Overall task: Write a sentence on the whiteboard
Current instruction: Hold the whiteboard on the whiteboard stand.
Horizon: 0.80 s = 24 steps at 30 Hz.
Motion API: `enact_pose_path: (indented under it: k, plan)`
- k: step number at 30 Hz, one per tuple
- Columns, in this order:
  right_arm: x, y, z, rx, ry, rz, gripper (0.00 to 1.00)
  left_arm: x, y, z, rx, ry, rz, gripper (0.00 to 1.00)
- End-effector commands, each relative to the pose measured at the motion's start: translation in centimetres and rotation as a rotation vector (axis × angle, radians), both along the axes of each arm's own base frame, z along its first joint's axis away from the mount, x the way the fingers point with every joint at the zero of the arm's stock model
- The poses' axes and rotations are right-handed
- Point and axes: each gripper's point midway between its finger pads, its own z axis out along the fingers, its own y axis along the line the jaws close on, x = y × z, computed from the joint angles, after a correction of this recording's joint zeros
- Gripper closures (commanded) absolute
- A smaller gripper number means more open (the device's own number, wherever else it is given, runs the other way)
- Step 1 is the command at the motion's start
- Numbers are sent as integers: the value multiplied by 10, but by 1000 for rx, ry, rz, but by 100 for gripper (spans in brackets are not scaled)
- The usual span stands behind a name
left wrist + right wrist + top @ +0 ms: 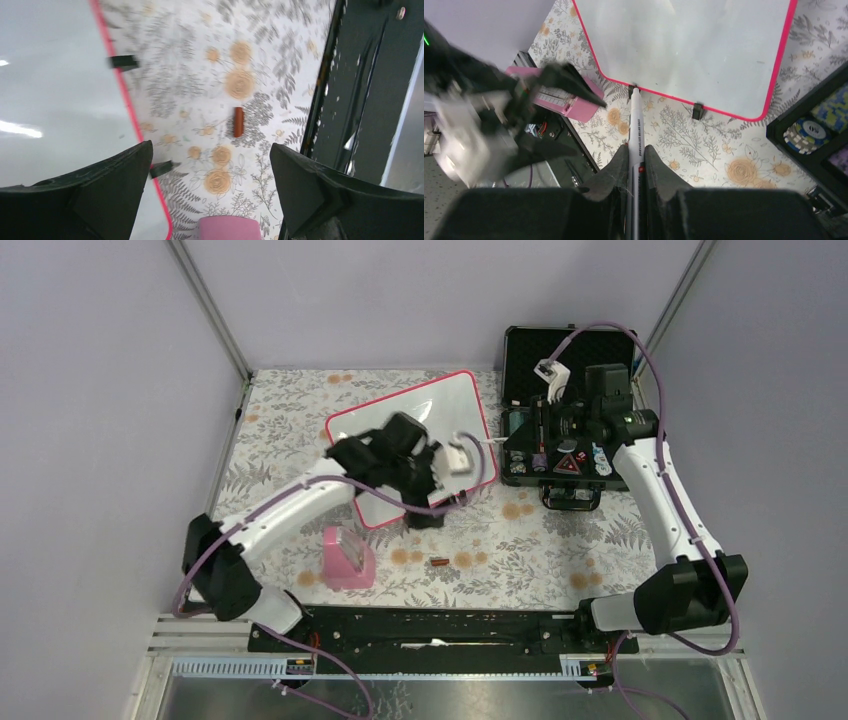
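The whiteboard (440, 415) lies flat on the floral table, pink-red frame, surface blank. No sentence shows on it in any view. My left gripper (428, 512) hangs open and empty over the board's near edge. In the left wrist view (210, 190) its fingers straddle the frame, with the board (50, 90) and its two black feet (123, 62) to the left. My right gripper (636, 155) is shut on a white marker (636, 125), tip bare and pointing at the board's (694, 45) near edge. It hovers at the black case's left edge (530, 438).
A small red-brown marker cap (438, 562) (238, 121) lies on the table near the front. A pink box (347, 558) (559, 97) stands at the front left. The open black case (565, 360) holds poker chips (806, 135) at the right. A black rail (360, 90) runs along the near edge.
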Motion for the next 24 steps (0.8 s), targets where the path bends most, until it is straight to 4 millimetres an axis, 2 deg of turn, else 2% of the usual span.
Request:
enact_pose_path:
  k: [1, 5, 8, 11, 15, 17, 21, 24]
  plan:
    - [7, 19, 24, -24, -108, 72, 100, 34, 37, 78, -249, 39, 196, 1]
    - [12, 45, 34, -37, -160, 135, 100, 69, 98, 131, -414, -37, 428, 1]
    - [16, 70, 44, -35, -205, 186, 100, 85, 150, 153, -506, -58, 603, 1]
    - [17, 100, 54, -34, -247, 244, 100, 97, 196, 154, -552, -43, 732, 1]
    - [10, 142, 52, -51, -289, 335, 100, 107, 247, 138, -612, 29, 837, 1]
    - [10, 158, 48, -71, -315, 360, 100, 110, 259, 127, -634, 68, 850, 1]
    - [14, 189, 38, -108, -391, 369, 100, 121, 266, 110, -632, 91, 850, 10]
    - [24, 207, 38, -134, -469, 349, 100, 131, 264, 110, -679, 121, 818, 24]
